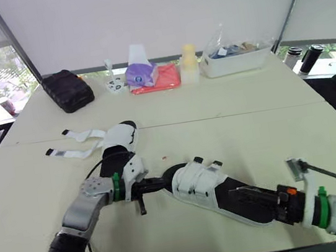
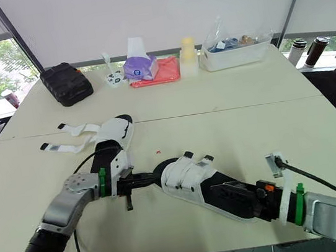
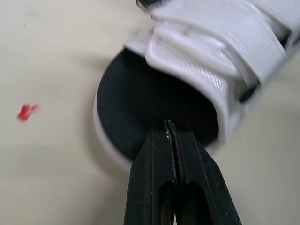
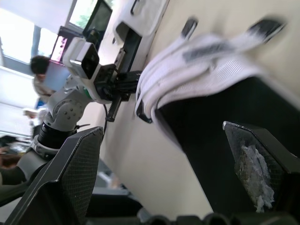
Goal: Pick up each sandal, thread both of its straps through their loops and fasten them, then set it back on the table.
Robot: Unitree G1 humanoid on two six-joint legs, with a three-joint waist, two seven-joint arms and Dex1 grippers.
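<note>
A white sandal with a black footbed (image 1: 201,187) lies on the table near the front, both straps lying across its upper. My left gripper (image 1: 156,183) is shut, its tips resting at the sandal's toe (image 3: 136,98). My right gripper (image 1: 248,197) is open at the heel end, one finger above the black footbed (image 4: 220,122) and the other out to its side. A second white sandal (image 1: 117,140) lies further back on the left, its two straps (image 1: 74,145) spread loose on the table.
Along the far edge sit a black bag (image 1: 68,90), a purple tissue pack (image 1: 140,73) on a red pouch, a yellow bottle (image 1: 189,60) and a clear bin (image 1: 236,57). Two dark bottles (image 1: 309,59) stand beyond the right corner. A person (image 4: 42,79) is visible in the right wrist view.
</note>
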